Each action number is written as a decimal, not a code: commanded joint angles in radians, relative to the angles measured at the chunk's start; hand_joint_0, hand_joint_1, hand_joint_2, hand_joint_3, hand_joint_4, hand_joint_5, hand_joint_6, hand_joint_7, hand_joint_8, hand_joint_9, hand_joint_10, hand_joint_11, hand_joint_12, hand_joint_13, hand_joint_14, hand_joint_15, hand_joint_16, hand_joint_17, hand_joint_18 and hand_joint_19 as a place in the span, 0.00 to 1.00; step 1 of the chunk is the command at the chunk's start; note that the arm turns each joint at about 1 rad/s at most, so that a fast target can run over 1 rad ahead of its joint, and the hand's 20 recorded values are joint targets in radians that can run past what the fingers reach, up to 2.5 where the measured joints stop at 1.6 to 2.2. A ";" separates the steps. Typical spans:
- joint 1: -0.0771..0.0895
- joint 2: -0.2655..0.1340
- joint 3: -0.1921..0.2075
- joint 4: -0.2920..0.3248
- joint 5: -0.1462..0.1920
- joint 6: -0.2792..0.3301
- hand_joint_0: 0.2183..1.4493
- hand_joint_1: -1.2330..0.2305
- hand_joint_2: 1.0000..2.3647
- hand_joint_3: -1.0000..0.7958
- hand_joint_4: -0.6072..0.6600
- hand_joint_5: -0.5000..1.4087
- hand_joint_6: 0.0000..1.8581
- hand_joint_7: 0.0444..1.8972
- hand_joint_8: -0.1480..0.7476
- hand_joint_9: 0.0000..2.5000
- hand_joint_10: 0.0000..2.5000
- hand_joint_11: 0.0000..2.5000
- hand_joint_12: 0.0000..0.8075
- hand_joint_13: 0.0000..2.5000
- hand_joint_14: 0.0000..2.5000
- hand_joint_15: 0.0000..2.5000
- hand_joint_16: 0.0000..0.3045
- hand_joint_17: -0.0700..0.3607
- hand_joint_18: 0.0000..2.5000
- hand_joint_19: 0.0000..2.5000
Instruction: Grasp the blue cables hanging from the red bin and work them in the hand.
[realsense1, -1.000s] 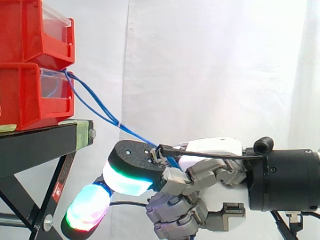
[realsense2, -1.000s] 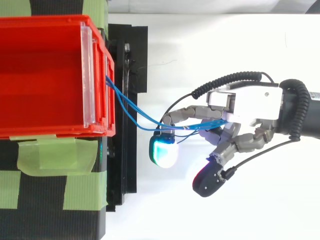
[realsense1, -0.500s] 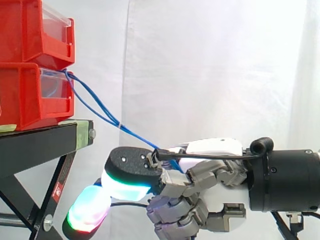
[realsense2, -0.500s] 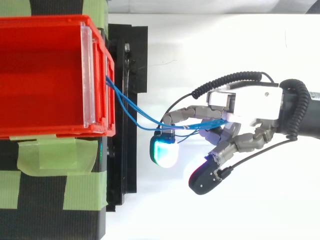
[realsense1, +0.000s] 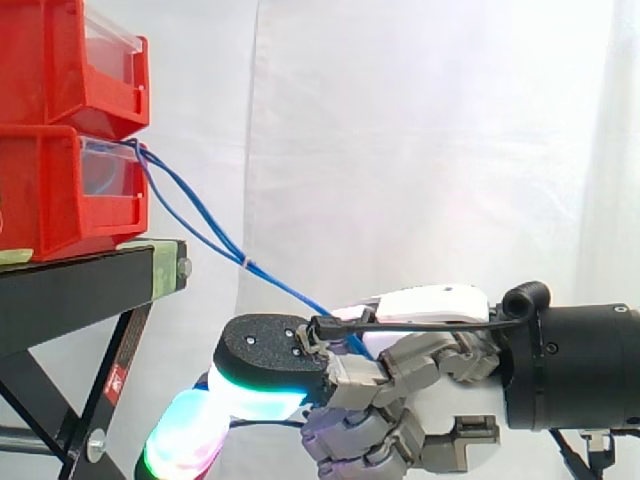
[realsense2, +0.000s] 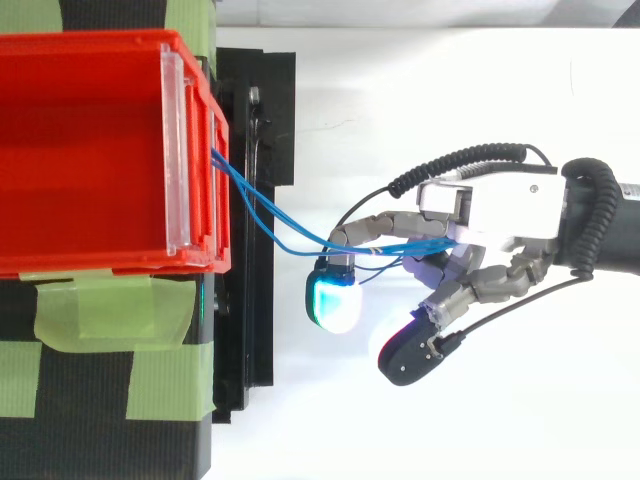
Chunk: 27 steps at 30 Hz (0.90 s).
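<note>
The blue cables (realsense1: 280, 285) come out of the front of the lower red bin (realsense1: 50, 190), just behind its clear front panel. They slope down and away from it in two strands that meet at a small pale tie, then run on into the hand (realsense1: 430, 300). The hand sits below bin level and well clear of the black counter (realsense1: 80, 290) that carries the two stacked bins. It is closed on the cables: its fingers are curled, and from above the strands pass over a bent finger and in toward the palm. One fingertip (realsense2: 332, 300) glows cyan and points toward the bins; another (realsense2: 405, 355) shows a dark back with a red edge. Green tape (realsense2: 110, 310) lies over the counter by the bin.
</note>
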 joint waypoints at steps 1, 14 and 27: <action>0.000 0.000 0.000 -0.010 0.001 0.000 0.48 0.44 0.00 0.09 0.58 0.29 0.20 0.63 0.81 0.68 1.00 1.00 0.87 0.84 1.00 0.86 0.69 0.53 1.00 0.31; 0.000 0.000 0.000 -0.039 -0.001 0.000 0.48 0.44 0.00 0.09 0.58 0.29 0.20 0.63 0.81 0.68 1.00 1.00 0.87 0.84 1.00 0.86 0.69 0.53 1.00 0.31; -0.001 0.000 0.001 -0.044 -0.011 0.006 0.48 0.44 0.00 0.09 0.58 0.30 0.20 0.63 0.81 0.68 1.00 1.00 0.87 0.84 1.00 0.86 0.69 0.53 1.00 0.31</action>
